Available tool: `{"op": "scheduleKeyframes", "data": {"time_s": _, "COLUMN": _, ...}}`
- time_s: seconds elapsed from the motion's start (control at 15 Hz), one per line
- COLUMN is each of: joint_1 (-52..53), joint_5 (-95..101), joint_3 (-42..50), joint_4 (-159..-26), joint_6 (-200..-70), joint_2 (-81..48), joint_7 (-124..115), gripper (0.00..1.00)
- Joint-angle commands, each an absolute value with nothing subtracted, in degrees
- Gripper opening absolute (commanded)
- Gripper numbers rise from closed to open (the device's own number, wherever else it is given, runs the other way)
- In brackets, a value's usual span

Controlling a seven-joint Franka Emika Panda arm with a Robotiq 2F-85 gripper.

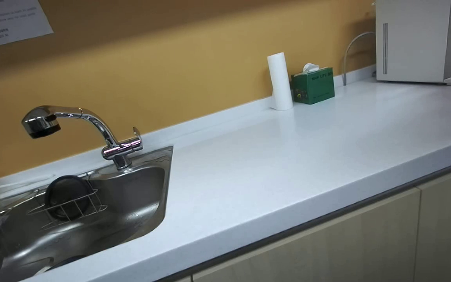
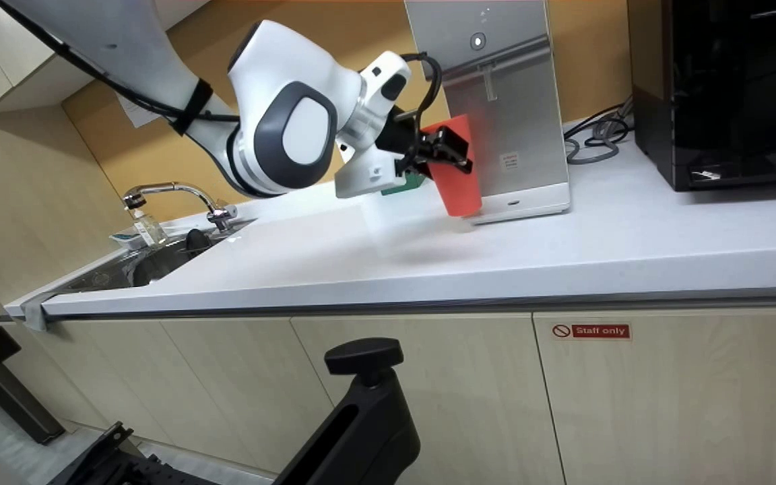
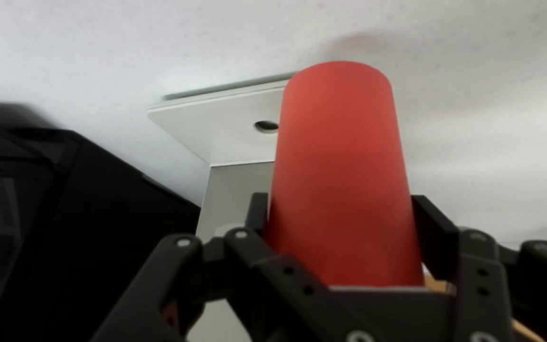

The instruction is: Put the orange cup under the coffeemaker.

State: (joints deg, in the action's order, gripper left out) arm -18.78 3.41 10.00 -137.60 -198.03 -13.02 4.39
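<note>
The orange cup [image 2: 459, 194], a red-orange tapered tumbler, is held off the counter with its narrow end down. It also fills the middle of the wrist view [image 3: 337, 133]. My gripper [image 2: 454, 149] has its fingers on both sides of the cup; they also show in the wrist view [image 3: 341, 213]. The coffeemaker [image 2: 502, 128] is a tall grey-white appliance just behind and right of the cup. Its low white base [image 3: 216, 121] has a round hole and is partly hidden by the cup. In an exterior view the coffeemaker [image 1: 411, 43] stands at the far right; cup and gripper are out of that view.
A black appliance [image 2: 731, 101] stands right of the coffeemaker, with cables between them; it also shows in the wrist view [image 3: 98, 228]. A white paper roll [image 1: 281, 84] and green tissue box [image 1: 314, 87] stand along the wall. A sink [image 1: 131, 196] with a faucet [image 1: 96, 123] lies farther along.
</note>
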Motion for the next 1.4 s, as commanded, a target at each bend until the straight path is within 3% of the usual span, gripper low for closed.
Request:
{"op": "scheduleKeyframes", "data": {"time_s": 0.0, "joint_1": -16.38, "joint_5": -0.67, "joint_3": 13.85, "joint_4": -132.74, "joint_6": -198.02, "joint_2": -15.79, "joint_7": 6.74, "gripper": 0.49}}
{"op": "scheduleKeyframes", "data": {"time_s": 1.33, "joint_1": -18.55, "joint_5": -2.41, "joint_3": 11.63, "joint_4": -124.31, "joint_6": -198.06, "joint_2": -24.99, "joint_7": 1.88, "gripper": 0.49}}
